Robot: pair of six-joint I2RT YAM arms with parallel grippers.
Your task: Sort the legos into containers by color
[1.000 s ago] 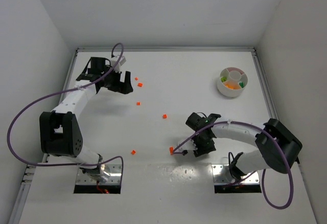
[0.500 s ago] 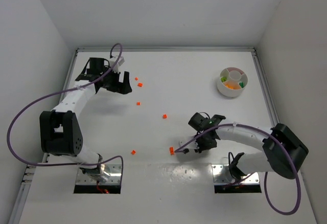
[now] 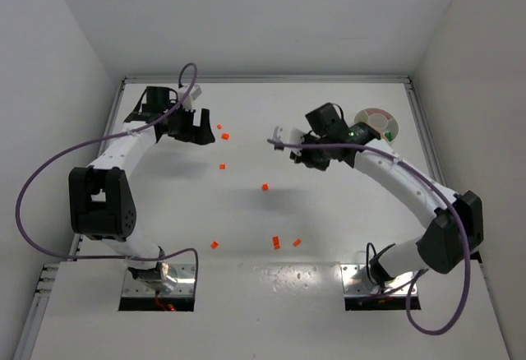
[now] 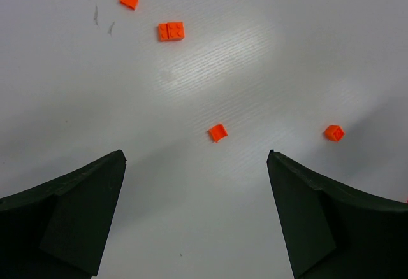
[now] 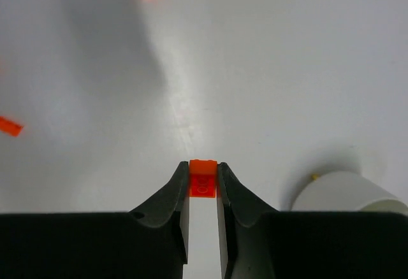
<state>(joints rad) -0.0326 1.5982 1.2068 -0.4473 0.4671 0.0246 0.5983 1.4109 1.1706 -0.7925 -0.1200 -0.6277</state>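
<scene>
Carrying is in hand: the right gripper (image 5: 203,183), clamped on one orange brick (image 5: 203,173), hangs near the dish (image 5: 344,193), left of it, and must next reach its orange section and release, while the left gripper (image 4: 196,164), jaws wide apart, hovers over loose bricks (image 4: 217,132) far left of the dish.

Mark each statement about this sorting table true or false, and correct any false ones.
1. The right claw grips an orange brick. True.
2. The left claw is shut on a brick. False: it is open and empty, hovering above loose bricks.
3. The loose bricks on the table are green. False: every one in view is orange.
4. The white dish sits on the right side of the table. True.
5. The held brick is above the dish. False: in the right wrist view it is over bare table, with the dish off to one side.
</scene>
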